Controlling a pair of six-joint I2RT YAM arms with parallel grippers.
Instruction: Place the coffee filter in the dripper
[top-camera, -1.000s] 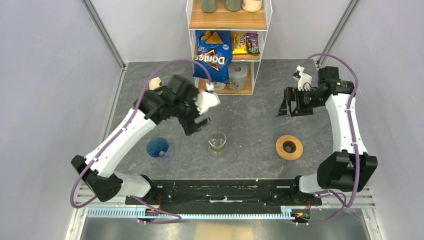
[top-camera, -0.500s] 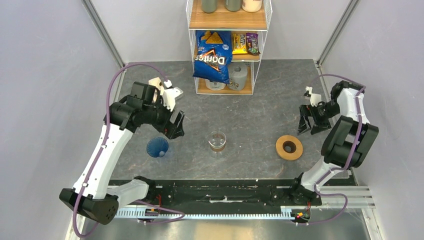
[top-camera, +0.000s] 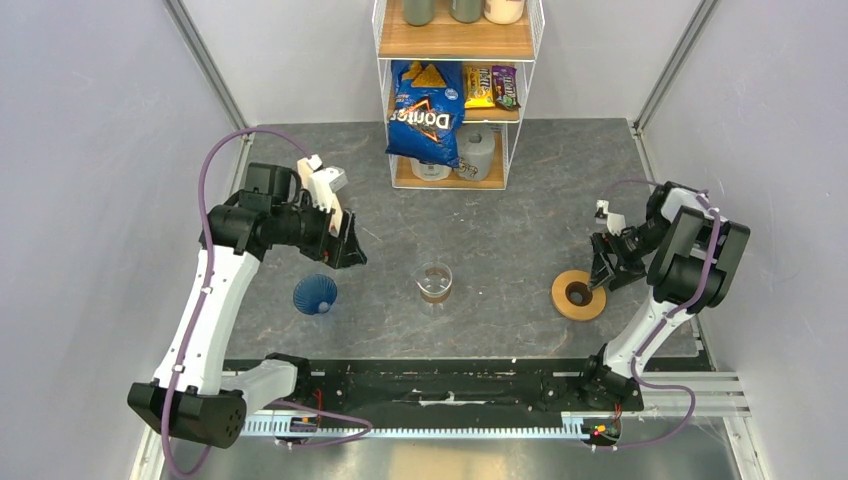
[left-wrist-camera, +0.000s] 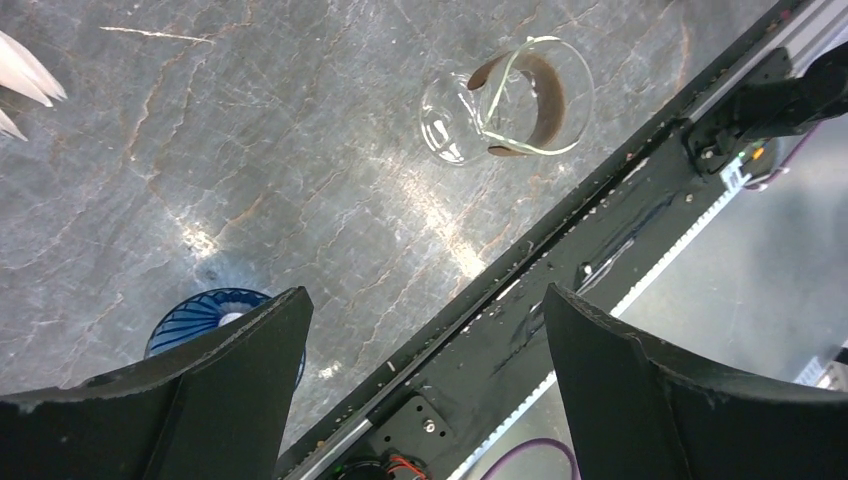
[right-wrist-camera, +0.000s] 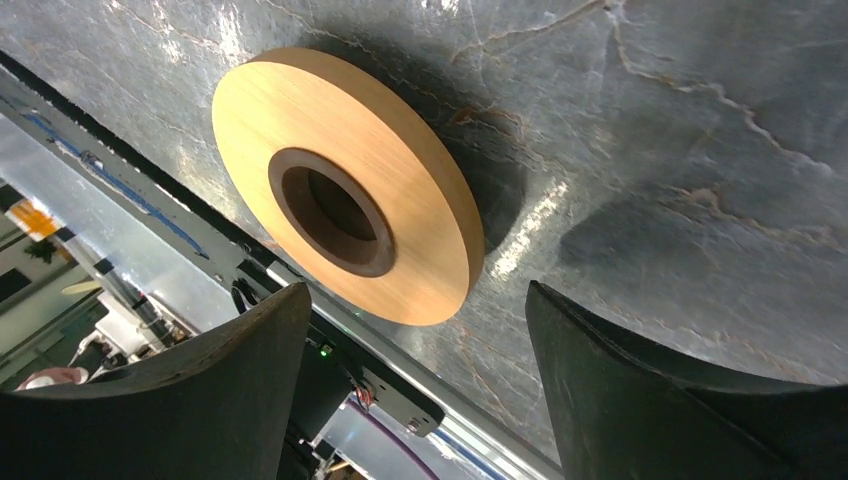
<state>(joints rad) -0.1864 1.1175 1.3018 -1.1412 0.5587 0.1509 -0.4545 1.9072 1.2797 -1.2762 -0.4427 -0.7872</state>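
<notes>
The dark blue ribbed dripper (top-camera: 315, 294) stands on the grey table and is empty; in the left wrist view (left-wrist-camera: 215, 315) it is partly hidden behind my left finger. My left gripper (top-camera: 347, 247) (left-wrist-camera: 425, 300) is open and empty, hovering just behind and to the right of the dripper. White pointed edges (left-wrist-camera: 25, 75) at the left border of the left wrist view could be the coffee filter; I cannot tell. My right gripper (top-camera: 603, 268) (right-wrist-camera: 415, 295) is open and empty, just behind the tan ring.
A glass carafe (top-camera: 434, 282) (left-wrist-camera: 510, 95) stands at mid-table. The tan ring with a dark hole (top-camera: 578, 295) (right-wrist-camera: 345, 185) lies at the right. A wire shelf (top-camera: 455, 90) with a chip bag and rolls stands at the back. The black rail (top-camera: 450, 385) runs along the near edge.
My left arm swung left from near the shelf to just behind the dripper. My right arm folded back and came down to the tan ring. Neither gripper took hold of anything.
</notes>
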